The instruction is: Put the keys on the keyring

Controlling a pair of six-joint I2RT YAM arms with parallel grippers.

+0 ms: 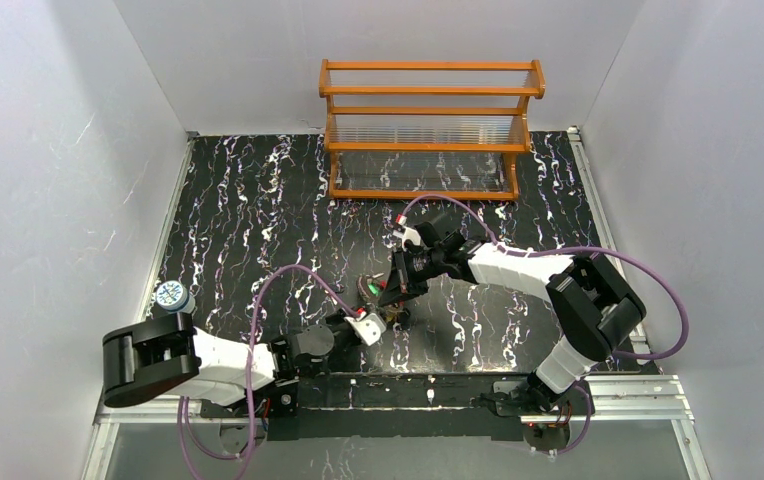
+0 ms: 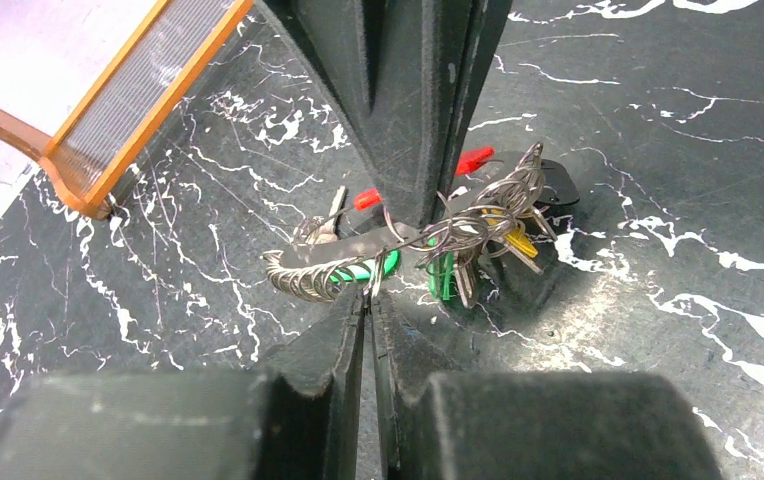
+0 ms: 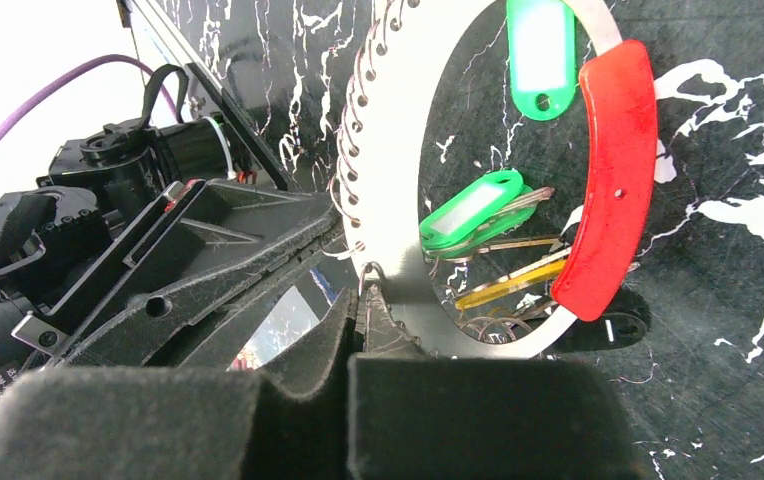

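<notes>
Two grippers meet nose to nose, low over the middle of the table. Nearest me, the left gripper [image 2: 370,300] has its fingers all but together on a thin wire loop [image 2: 374,283] hanging from the keyring [image 2: 318,262]. As best I can see, it is pinched on that loop. Opposite it, the right gripper [image 3: 353,335] is clamped on the pale band of the keyring and holds the oval low at the table, red stretch outermost. I can't tell whether the oval is lifted clear.

One green key [image 3: 468,212] and the yellow key [image 3: 506,287] are bunched in a tangle of small rings right beside the band. The other green key [image 3: 541,45] lies a little apart. None of them looks properly settled on the band, so I'd judge the job is mid-threading: one loop is being worked on and the rest are yet to go.

Beyond them the table [image 1: 258,200] is black with white veins like marble. A small round blue-and-white thing [image 1: 170,295] sits at its left edge, a wooden rack [image 1: 428,130] stands at the back, and plain white walls close in all round
</notes>
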